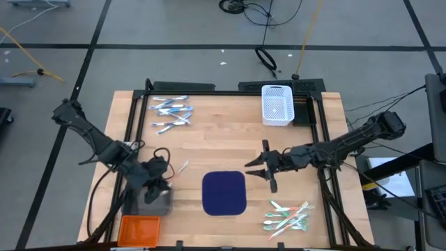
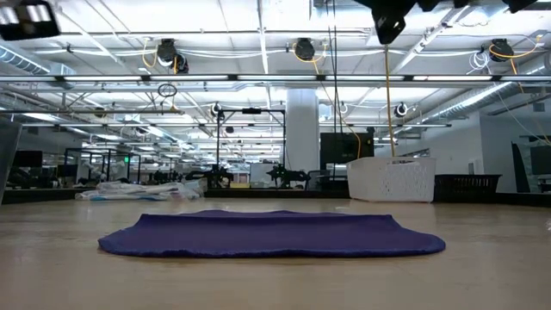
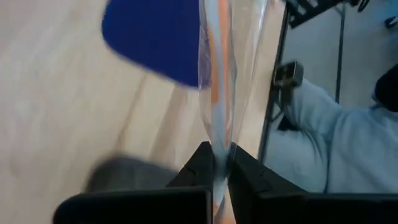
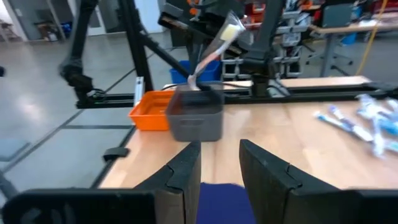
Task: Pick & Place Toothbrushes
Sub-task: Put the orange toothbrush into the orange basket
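Note:
My left gripper (image 1: 166,174) hovers near the table's left front, above a grey bin (image 1: 157,202), shut on an orange toothbrush in a clear wrapper (image 3: 217,81). My right gripper (image 1: 261,167) hangs open over bare wood just beyond the navy mat (image 1: 224,193), touching nothing. A pile of blue-and-white toothbrushes (image 1: 171,113) lies at the far left of the table. A pile of green, white and orange-pink ones (image 1: 287,216) lies at the near right. In the right wrist view, the held toothbrush (image 4: 214,53) shows above the grey bin (image 4: 198,118). My left gripper pinches one end of the wrapped toothbrush (image 3: 217,165) between its two fingers (image 3: 202,168). The toothbrush runs on along the fingers and sticks out past them toward the navy mat (image 3: 155,37). It is lifted clear of the table and the bin.
An orange bin (image 1: 139,226) sits at the near left corner beside the grey bin. A white basket (image 1: 277,104) stands at the far edge, right of centre. Black rails frame the table's sides and far edge. Bare wood shows between the mat and the far pile.

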Robot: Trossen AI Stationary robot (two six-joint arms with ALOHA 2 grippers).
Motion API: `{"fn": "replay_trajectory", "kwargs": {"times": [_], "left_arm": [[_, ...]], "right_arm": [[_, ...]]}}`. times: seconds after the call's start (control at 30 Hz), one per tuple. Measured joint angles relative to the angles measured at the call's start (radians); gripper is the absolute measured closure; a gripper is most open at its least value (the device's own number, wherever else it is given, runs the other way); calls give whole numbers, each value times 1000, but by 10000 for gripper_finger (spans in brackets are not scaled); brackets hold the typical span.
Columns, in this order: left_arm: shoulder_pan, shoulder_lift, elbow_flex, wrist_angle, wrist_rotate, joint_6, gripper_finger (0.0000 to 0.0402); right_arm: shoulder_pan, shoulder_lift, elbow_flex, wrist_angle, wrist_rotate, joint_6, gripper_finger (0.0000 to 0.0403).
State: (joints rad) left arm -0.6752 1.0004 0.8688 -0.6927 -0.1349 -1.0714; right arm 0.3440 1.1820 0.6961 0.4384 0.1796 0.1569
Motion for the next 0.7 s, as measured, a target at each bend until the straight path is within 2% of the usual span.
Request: {"fn": "replay_trajectory", "kwargs": {"times": [0.27, 0.37, 0.6, 0.7], "left_arm": [[-137, 0, 0, -62, 14, -253, 381], [-187, 0, 0, -64, 33, -329, 392], [-279, 26, 0, -68, 46, -493, 390], [-304, 67, 0, -67, 109, -569, 395]], "right_arm": [[51, 0, -51, 5, 3, 103, 298], [67, 0, -75, 10, 18, 129, 298], [85, 0, -137, 149, 56, 129, 298], [85, 0, -140, 164, 56, 127, 298]]}}
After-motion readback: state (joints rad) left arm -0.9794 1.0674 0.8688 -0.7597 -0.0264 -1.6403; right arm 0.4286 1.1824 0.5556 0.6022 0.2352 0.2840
